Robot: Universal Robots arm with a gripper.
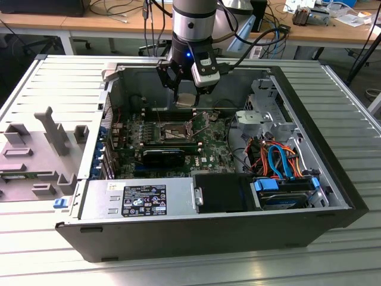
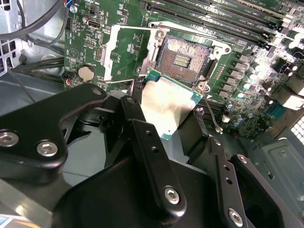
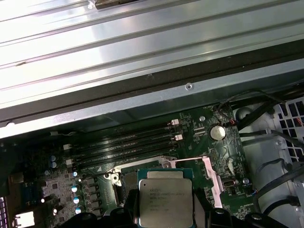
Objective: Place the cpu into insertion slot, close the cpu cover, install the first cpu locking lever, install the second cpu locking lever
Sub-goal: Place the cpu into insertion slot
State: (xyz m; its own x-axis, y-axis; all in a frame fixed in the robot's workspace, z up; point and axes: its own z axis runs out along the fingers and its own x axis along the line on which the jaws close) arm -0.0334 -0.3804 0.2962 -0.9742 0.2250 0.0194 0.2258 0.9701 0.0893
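A ribbed metal surface [image 1: 333, 262] carries an open black computer case [image 1: 208, 238] lying on its side. A grey plastic holder [image 1: 36, 155] sits on the exterior view's left, and wooden desks [image 1: 71, 24] strewn with cables stand behind. The arm [image 1: 191, 24] reaches down into the case.

The jaws are closed on the cpu [image 1: 186, 99], gripping it by its edges in the air over the green board [image 1: 208, 158], near the slot [image 1: 171, 132] but not in it.

The second wrist view shows the slot [image 2: 183, 57] bare, a dark square with rows of gold contacts inside a silvery rim. The thin metal cover [image 2: 107, 54] lies swung open beside it, the green board showing through its window. The cpu [image 2: 166, 107] hangs tilted there, its top dull and brushed with a teal edge.

The first wrist view shows the flat top of the cpu [image 3: 165, 199] face on, with long black memory sticks [image 3: 123, 142] and a round coin battery [image 3: 217, 132] beyond it.
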